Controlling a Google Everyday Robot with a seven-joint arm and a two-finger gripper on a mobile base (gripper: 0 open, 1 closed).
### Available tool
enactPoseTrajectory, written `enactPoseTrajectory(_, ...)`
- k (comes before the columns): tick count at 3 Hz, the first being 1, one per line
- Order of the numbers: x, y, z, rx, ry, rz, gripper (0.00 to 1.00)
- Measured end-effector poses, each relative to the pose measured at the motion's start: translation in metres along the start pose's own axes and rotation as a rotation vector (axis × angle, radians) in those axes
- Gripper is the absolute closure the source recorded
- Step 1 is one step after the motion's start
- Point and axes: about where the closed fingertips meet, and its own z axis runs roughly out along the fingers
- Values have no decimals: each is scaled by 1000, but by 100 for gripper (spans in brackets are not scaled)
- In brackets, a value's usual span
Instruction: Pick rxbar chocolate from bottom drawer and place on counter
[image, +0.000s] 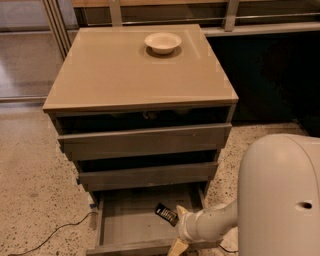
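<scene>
Where the bottom drawer (125, 227) stands pulled open, the gripper (178, 229) reaches into its front right corner, fingers (176, 246) spread and holding nothing. The black chocolate bar (166, 214) lies on the drawer floor, just beside the upper fingertip. Farther back, a white bowl (162, 42) sits near the counter's (125, 75) far edge.

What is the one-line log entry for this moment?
bottom drawer: open | rxbar chocolate: lying in drawer | hand: low at drawer front, near bar | counter: bowl, no bar
</scene>
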Motion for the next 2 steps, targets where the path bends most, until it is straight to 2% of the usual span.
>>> enactPoseTrajectory(2, 4, -27, 39, 45, -27, -21, 0)
